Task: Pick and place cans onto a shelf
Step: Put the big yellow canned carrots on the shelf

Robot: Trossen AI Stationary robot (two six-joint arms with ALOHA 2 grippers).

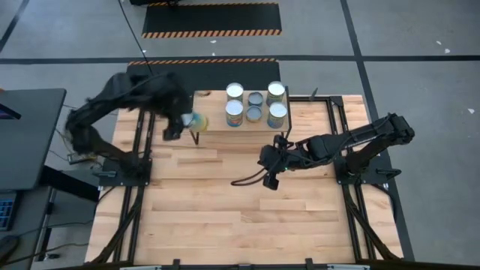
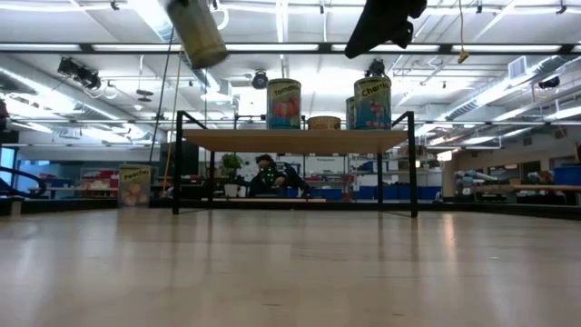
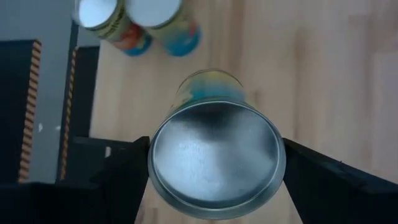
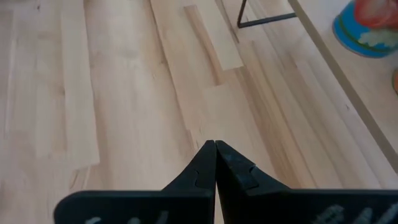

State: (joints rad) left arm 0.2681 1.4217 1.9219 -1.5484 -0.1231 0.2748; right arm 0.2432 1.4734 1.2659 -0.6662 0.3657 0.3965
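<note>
The shelf [image 1: 255,120] stands at the table's far middle, a light board on black wire legs [image 2: 295,141]. Several cans stand upright on it: silver-topped ones [image 1: 235,112] [image 1: 277,114] and two smaller grey-topped ones [image 1: 255,106]. My left gripper [image 1: 186,122] hangs high over the shelf's left end, its fingers closed on another can [image 3: 214,165], which shows tilted at the top of the low view [image 2: 195,32]. My right gripper [image 1: 270,163] is shut and empty above the table, just in front of the shelf's right part [image 4: 215,146]. My left gripper pinches the can's round wall between its two fingers [image 3: 127,177], near the dull metal end [image 3: 214,186] that faces the wrist camera. The fingers slant down from above. The can is lifted clear and tilted, its labelled body [image 3: 208,87] pointing down and away toward the shelf.
The plank tabletop [image 1: 225,217] stretches bare-wooded in front of the shelf. A dark cable [image 1: 247,180] trails from the right arm across the table's middle. Black frame rails [image 1: 139,157] run along both sides. The shelf's left part [image 1: 210,120] carries no can.
</note>
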